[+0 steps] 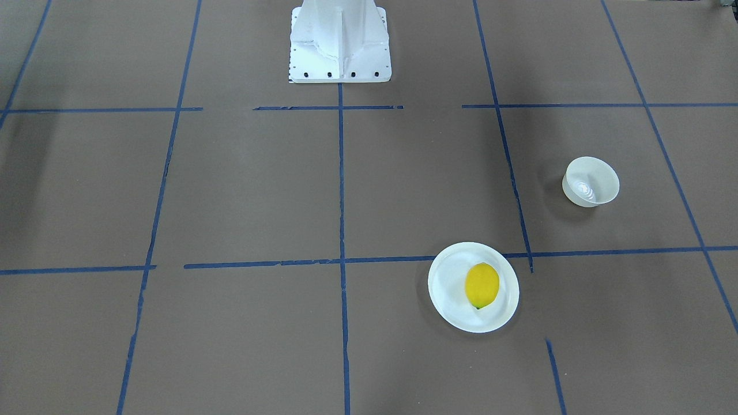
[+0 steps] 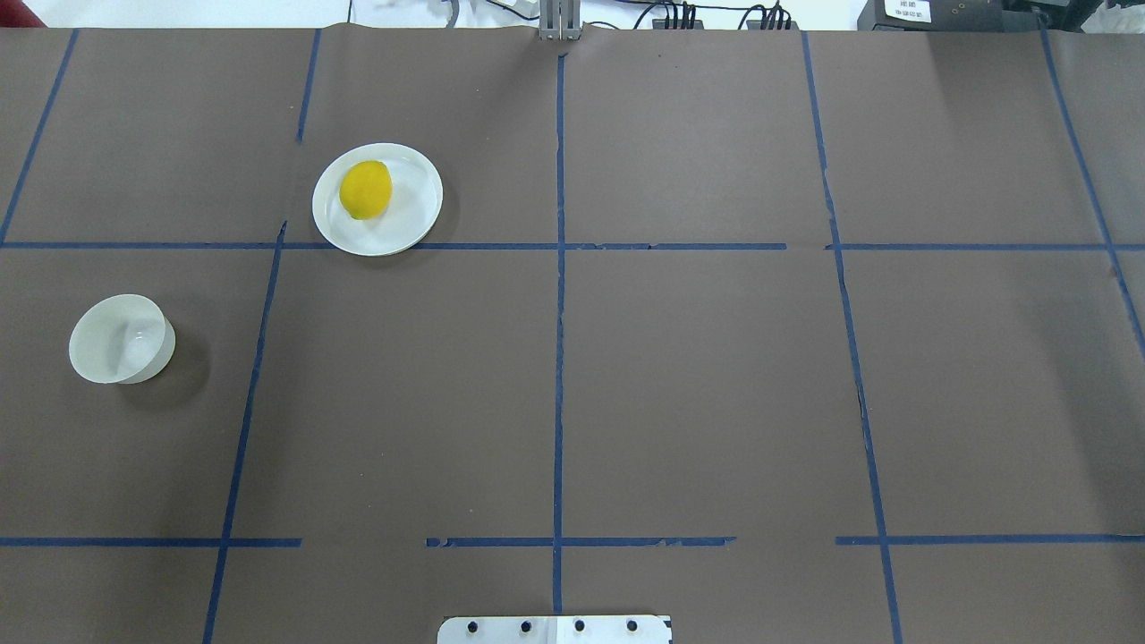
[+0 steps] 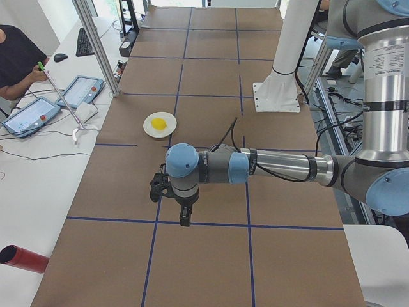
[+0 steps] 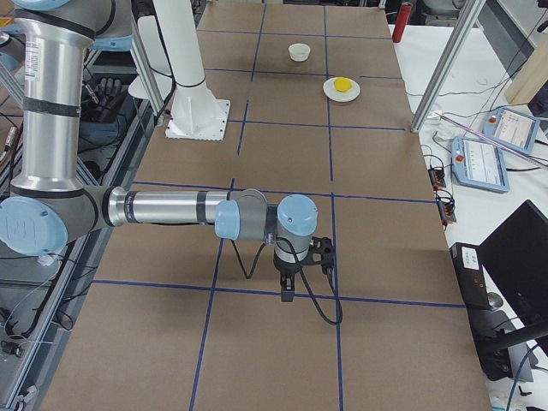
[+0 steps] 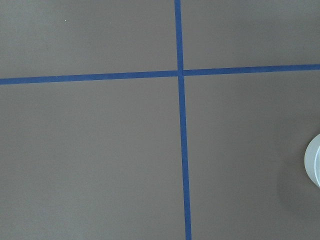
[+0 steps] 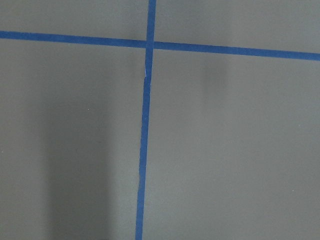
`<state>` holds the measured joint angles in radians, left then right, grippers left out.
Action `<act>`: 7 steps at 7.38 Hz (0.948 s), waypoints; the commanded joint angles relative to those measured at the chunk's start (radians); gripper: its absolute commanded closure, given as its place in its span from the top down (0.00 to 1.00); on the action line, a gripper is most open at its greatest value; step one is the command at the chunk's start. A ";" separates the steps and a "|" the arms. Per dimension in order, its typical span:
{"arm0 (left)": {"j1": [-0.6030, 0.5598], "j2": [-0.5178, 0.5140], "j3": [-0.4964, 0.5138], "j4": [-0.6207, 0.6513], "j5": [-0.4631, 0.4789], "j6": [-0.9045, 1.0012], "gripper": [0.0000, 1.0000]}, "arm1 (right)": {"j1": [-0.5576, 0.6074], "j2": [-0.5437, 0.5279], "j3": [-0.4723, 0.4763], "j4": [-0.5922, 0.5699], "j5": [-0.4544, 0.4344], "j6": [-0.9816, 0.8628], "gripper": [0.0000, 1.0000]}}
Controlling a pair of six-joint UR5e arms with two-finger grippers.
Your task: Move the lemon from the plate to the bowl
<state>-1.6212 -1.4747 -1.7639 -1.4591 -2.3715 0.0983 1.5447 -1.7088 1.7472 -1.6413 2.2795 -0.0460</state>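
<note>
The yellow lemon lies on the white plate, which sits on the robot's left half of the table. It also shows in the overhead view on the plate. The small off-white bowl stands apart, nearer the robot and further left. A white rim at the left wrist view's right edge may be the bowl. My left gripper and right gripper hang over the table, clear of the dishes. I cannot tell whether they are open or shut.
The table is brown with a grid of blue tape lines. The robot's white base stands at the middle of its edge. Operators' tablets and a person lie along the far side. A red cylinder lies off the table.
</note>
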 commanded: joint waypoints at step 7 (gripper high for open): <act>0.126 -0.012 -0.006 -0.159 -0.110 -0.014 1.00 | 0.000 0.000 0.000 0.000 0.000 0.000 1.00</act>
<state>-1.5715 -1.4789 -1.7585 -1.5882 -2.4089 0.0877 1.5447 -1.7089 1.7472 -1.6414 2.2795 -0.0460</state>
